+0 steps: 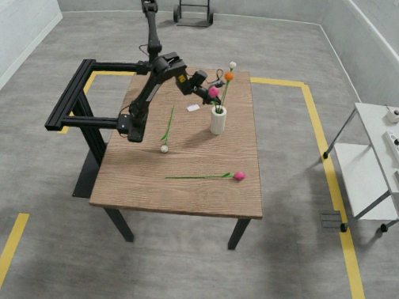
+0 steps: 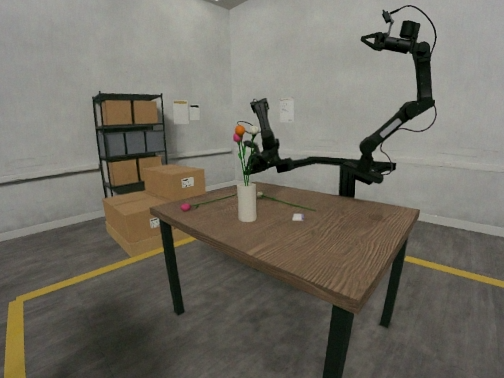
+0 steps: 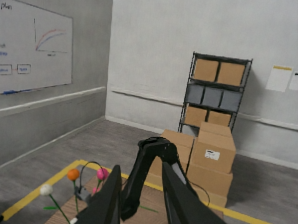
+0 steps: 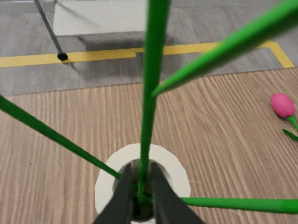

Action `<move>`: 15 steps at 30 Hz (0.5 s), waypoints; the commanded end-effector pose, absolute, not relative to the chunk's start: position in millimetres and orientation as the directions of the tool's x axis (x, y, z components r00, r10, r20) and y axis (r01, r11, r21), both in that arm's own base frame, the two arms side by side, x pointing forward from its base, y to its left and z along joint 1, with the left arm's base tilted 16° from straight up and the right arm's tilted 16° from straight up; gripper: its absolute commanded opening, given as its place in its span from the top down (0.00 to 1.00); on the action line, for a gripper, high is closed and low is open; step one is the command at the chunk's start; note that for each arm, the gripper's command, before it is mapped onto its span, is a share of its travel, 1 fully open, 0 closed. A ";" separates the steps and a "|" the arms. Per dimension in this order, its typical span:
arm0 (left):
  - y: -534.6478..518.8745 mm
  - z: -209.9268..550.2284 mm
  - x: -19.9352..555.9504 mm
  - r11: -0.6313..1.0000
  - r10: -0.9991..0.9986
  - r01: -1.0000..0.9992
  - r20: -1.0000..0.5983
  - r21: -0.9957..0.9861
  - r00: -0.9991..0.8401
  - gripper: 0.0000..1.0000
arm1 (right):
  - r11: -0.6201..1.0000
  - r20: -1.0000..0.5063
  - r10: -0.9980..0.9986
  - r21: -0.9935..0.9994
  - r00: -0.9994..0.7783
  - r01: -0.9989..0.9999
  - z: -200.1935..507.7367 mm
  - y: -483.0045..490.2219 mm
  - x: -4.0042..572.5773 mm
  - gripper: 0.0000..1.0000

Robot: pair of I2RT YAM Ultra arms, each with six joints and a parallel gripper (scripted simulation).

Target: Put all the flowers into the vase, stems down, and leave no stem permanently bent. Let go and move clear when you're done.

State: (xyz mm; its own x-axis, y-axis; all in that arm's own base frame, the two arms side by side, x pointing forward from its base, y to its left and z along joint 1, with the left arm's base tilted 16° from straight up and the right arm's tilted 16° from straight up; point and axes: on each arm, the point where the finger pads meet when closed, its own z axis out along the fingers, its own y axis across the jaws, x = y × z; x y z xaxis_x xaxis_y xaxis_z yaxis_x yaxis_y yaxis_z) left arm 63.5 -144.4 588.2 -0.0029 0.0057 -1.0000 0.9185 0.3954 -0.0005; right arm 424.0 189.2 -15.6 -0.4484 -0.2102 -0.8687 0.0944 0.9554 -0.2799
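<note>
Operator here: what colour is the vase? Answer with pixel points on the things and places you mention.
The vase (image 1: 218,123) (image 2: 247,206) (image 4: 105,187) is off-white; it shows best in the exterior view.

Top looks steeply down; exterior faces tabletop from low side — both share vase (image 1: 218,121) (image 2: 246,202).
</note>
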 end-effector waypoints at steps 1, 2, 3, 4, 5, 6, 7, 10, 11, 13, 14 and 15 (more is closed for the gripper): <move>-135.1 597.1 59.5 0.398 -0.027 0.917 -1.000 -0.004 0.007 0.70 | 0.961 -0.884 -0.196 -0.259 -0.424 0.095 -3.5 197.8 429.6 0.80; -135.1 597.1 59.5 0.398 -0.027 0.917 -1.000 -0.004 0.007 0.70 | 0.961 -0.884 -0.196 -0.258 -0.424 0.095 -3.2 197.9 429.5 0.77; -135.1 597.1 59.5 0.398 -0.027 0.917 -1.000 -0.004 0.007 0.70 | 0.961 -0.884 -0.196 -0.258 -0.424 0.095 -2.8 198.1 429.4 0.73; -135.1 597.1 59.5 0.398 -0.027 0.917 -1.000 -0.004 0.007 0.70 | 0.961 -0.884 -0.196 -0.258 -0.424 0.095 -2.5 198.2 429.3 0.70; -135.1 597.1 59.5 0.398 -0.027 0.917 -1.000 -0.004 0.007 0.70 | 0.962 -0.885 -0.195 -0.258 -0.424 0.095 -2.1 198.3 429.3 0.67; -135.1 597.1 59.5 0.398 -0.027 0.917 -1.000 -0.004 0.007 0.70 | 0.962 -0.885 -0.195 -0.258 -0.423 0.095 -1.8 198.4 429.2 0.63; -135.1 597.1 59.5 0.398 -0.027 0.917 -1.000 -0.004 0.007 0.70 | 0.962 -0.885 -0.195 -0.257 -0.423 0.095 -1.4 198.5 429.1 0.60; -135.1 597.1 59.5 0.398 -0.027 0.917 -1.000 -0.004 0.007 0.70 | 0.962 -0.885 -0.195 -0.257 -0.422 0.095 -0.6 198.7 429.0 0.53; -135.1 597.1 59.5 0.398 -0.027 0.917 -1.000 -0.004 0.007 0.70 | 0.962 -0.885 -0.195 -0.257 -0.422 0.095 -0.6 198.7 429.0 0.53; -135.1 597.1 59.5 0.398 -0.027 0.917 -1.000 -0.004 0.007 0.70 | 0.962 -0.886 -0.193 -0.255 -0.421 0.095 0.3 199.0 429.0 0.47; -135.1 597.1 59.5 0.398 -0.027 0.917 -1.000 -0.004 0.007 0.70 | 0.962 -0.887 -0.193 -0.255 -0.420 0.095 0.8 199.1 428.9 0.43; -135.1 597.1 59.5 0.398 -0.027 0.917 -1.000 -0.004 0.007 0.70 | 0.963 -0.887 -0.192 -0.254 -0.420 0.095 1.2 199.3 428.9 0.40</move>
